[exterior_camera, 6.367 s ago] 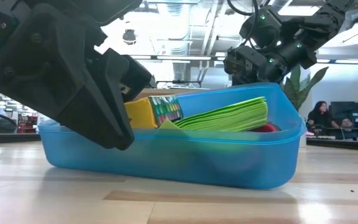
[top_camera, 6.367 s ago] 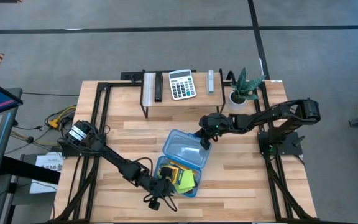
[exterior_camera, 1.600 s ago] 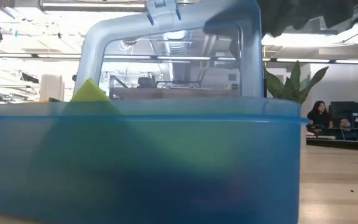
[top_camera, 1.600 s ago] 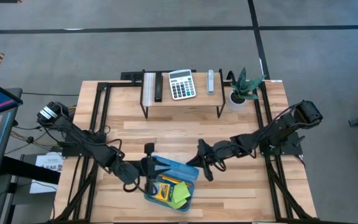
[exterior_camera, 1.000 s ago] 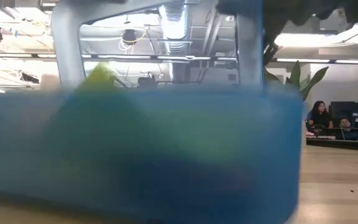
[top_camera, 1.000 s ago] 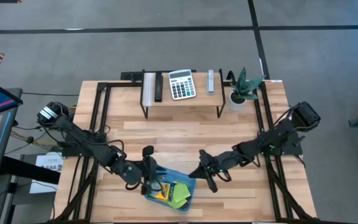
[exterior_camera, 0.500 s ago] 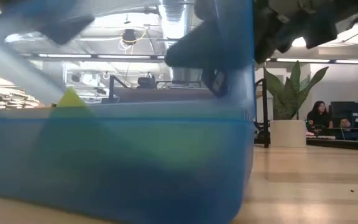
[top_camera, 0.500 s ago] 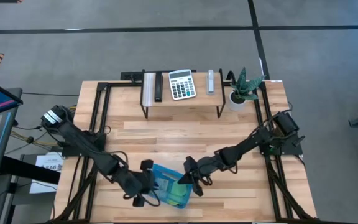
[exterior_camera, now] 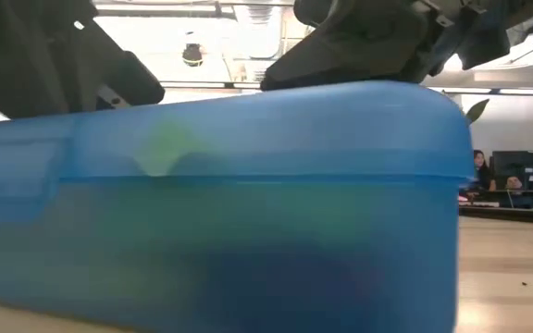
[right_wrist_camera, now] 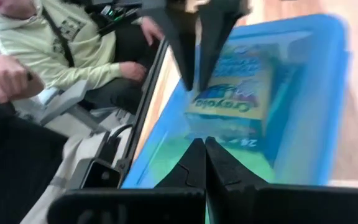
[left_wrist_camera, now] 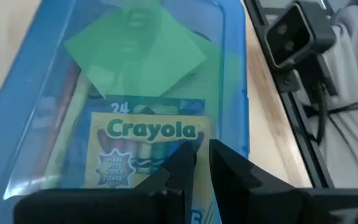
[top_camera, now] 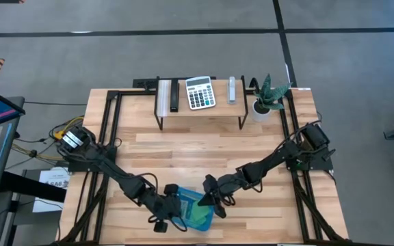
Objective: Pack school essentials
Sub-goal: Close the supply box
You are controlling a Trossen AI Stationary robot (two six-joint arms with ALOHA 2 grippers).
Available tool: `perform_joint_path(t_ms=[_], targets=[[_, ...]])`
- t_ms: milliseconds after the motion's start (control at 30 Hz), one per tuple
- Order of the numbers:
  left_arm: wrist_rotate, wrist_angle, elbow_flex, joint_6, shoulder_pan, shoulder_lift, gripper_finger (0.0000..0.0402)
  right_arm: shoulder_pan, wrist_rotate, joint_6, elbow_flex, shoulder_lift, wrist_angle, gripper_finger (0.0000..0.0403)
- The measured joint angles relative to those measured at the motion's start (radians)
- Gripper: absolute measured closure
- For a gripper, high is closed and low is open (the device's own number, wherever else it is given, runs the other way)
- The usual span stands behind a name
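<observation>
A blue translucent box (top_camera: 191,212) sits near the table's near edge with its lid down, and it fills the low view (exterior_camera: 248,231). Through the lid (left_wrist_camera: 229,62) I see the Crayola crayon box (left_wrist_camera: 145,149), the lime-green sticky-note pad (left_wrist_camera: 135,50) and pencils (left_wrist_camera: 67,124). The scissors and the tiny blue piece are hidden. My left gripper (top_camera: 165,213) is nearly shut at the box's left end. My right gripper (top_camera: 211,199) is shut at the box's right end. The two face each other across the lid. My left gripper (left_wrist_camera: 202,154) rests its nearly shut fingertips on the lid (left_wrist_camera: 225,134) above the crayon box, slanting down from the table's left. The box lies flat on the table. My right gripper (right_wrist_camera: 202,148) presses its shut fingertips on the lid's right part (right_wrist_camera: 291,124), slanting down from the table's right. In the low view it sits on the lid's top (exterior_camera: 368,88).
A black rack along the far edge carries the calculator (top_camera: 200,92), with the potted plant (top_camera: 265,99) beside it. The low camera (left_wrist_camera: 300,34) stands close by the box. A person in a pale green top (right_wrist_camera: 48,50) sits beyond the table. Bare wood lies between rack and box.
The lid, standing upright a second ago, has folded down onto the box and now lies shut. My left gripper has moved toward the near edge and my right gripper toward the left and near edge, both coming down onto the lid.
</observation>
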Motion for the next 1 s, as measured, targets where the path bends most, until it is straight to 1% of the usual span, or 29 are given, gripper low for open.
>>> perform_joint_path(t_ms=[33,200,333,500,600,767,867,1000], targets=[[-0.009,0.006,0.000,0.002,0.005,0.001,0.0359,0.000,-0.015,0.000,0.000,0.000,-0.005,0.0397],[-0.065,0.019,-0.002,0.003,0.053,0.003,0.0359,0.005,-0.018,-0.015,0.000,0.000,-0.038,0.0397],[-0.138,0.016,-0.002,-0.024,0.099,0.004,0.0359,-0.003,-0.018,-0.020,0.000,0.000,-0.040,0.0397],[-0.167,0.013,-0.003,-0.035,0.154,0.004,0.0359,-0.014,-0.009,-0.044,0.000,-0.015,-0.089,0.0398],[-0.172,0.014,-0.003,-0.033,0.175,0.004,0.0359,-0.023,0.046,-0.059,0.000,-0.054,-0.157,0.0399],[-0.209,0.009,-0.004,-0.037,0.202,0.004,0.0359,-0.023,0.192,-0.109,0.000,-0.150,-0.299,0.0399],[-0.219,0.008,-0.004,-0.038,0.215,0.005,0.0359,-0.016,0.257,-0.116,-0.001,-0.183,-0.332,0.0399],[-0.221,0.008,-0.004,-0.036,0.222,0.005,0.0359,0.008,0.265,-0.107,-0.028,-0.178,-0.273,0.0400]])
